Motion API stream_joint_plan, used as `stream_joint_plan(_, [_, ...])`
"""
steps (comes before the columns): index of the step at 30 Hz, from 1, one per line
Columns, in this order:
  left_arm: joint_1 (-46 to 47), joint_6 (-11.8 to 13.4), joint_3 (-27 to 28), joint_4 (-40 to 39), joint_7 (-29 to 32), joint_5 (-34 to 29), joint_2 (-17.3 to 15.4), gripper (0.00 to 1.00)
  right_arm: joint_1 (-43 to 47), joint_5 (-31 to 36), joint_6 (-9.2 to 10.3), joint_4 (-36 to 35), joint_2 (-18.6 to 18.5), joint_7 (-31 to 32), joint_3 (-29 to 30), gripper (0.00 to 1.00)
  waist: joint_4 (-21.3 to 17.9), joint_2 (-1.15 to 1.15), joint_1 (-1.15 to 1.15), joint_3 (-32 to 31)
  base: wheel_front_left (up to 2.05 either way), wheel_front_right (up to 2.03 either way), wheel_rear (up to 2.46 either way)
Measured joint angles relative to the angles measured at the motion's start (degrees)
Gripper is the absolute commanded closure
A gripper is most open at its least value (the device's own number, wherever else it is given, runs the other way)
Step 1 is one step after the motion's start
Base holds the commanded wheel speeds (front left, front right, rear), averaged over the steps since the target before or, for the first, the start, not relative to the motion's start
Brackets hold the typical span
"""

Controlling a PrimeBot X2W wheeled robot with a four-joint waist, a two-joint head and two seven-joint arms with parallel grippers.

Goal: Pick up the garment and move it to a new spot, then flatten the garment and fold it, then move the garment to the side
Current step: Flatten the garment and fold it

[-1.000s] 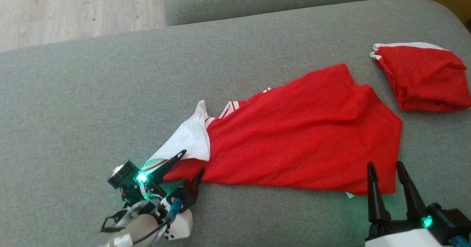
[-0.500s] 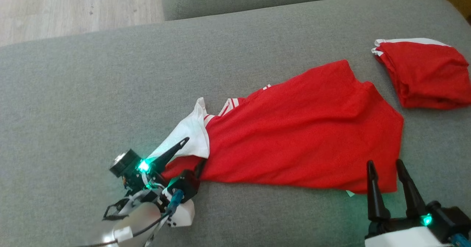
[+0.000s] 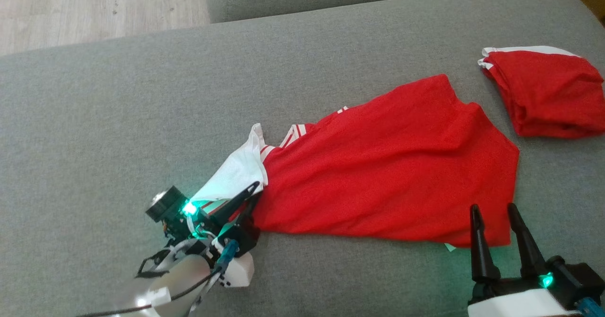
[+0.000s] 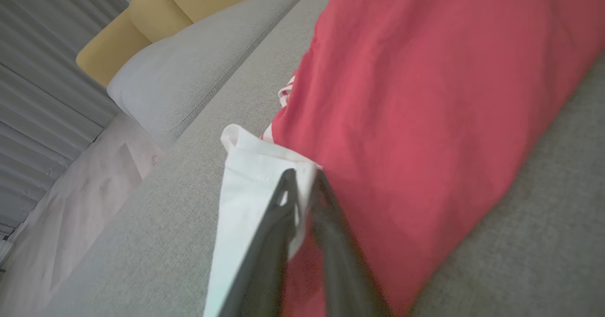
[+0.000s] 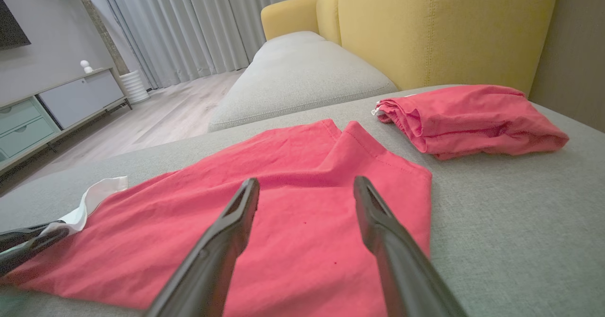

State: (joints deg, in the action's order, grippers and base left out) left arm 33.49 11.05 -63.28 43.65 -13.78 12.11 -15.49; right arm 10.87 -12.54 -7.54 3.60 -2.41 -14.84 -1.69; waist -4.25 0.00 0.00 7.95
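Left gripper: near left of the head view. Its fingers are almost together, pinching the shirt's near-left end where white cloth meets red. The left wrist view shows white cloth caught between the tips.
Right gripper: near right. Its fingers are wide apart and hold nothing. The tips are at the shirt's near-right corner; I cannot tell whether they touch it.
Shirt: red, lying on the sofa seat. It stretches from the left gripper slantwise toward the far right and is mostly flat with soft creases.
Sleeve: white, bunched at the shirt's left end, with red-and-white striped trim just beside it.
Folded garment: red with a white edge, at the seat's far right. It is near the shirt's far corner but apart from it.
Sofa: grey woven cloth, with a second grey cushion past the seat.
Floor: pale wood, beyond the seat at far left.
Yellow back: behind the folded garment in the right wrist view.
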Motion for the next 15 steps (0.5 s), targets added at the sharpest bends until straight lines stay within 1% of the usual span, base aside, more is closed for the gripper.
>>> stream_joint_plan(5, [0.36,0.07,0.12,0.07,-0.26,0.49,0.13,1.00,-0.01,0.01,0.00,0.30,0.00,0.00,-0.03,0.00,0.07,0.00,0.00,0.05,0.00,0.00,0.00])
stream_joint_plan(9, [0.15,2.76,4.14,-4.80,-0.60,3.66,-0.83,1.00,-1.33,0.11,0.00,0.57,-0.02,0.00,-0.88,0.00,0.31,0.00,0.00,0.38,0.00,0.00,0.00])
stream_joint_plan(13, [-1.01,4.69,9.61,-13.19,-0.68,6.25,-4.35,1.00,-4.92,0.10,0.00,0.90,-0.70,0.00,-0.89,0.00,1.31,0.00,0.00,1.20,0.00,0.00,0.00])
stream_joint_plan(15, [-2.59,5.12,12.29,-17.04,-0.69,7.95,-6.17,1.00,-6.93,-0.01,0.00,2.12,-2.12,0.00,-0.99,0.00,2.06,0.00,0.00,1.73,0.00,0.00,0.00])
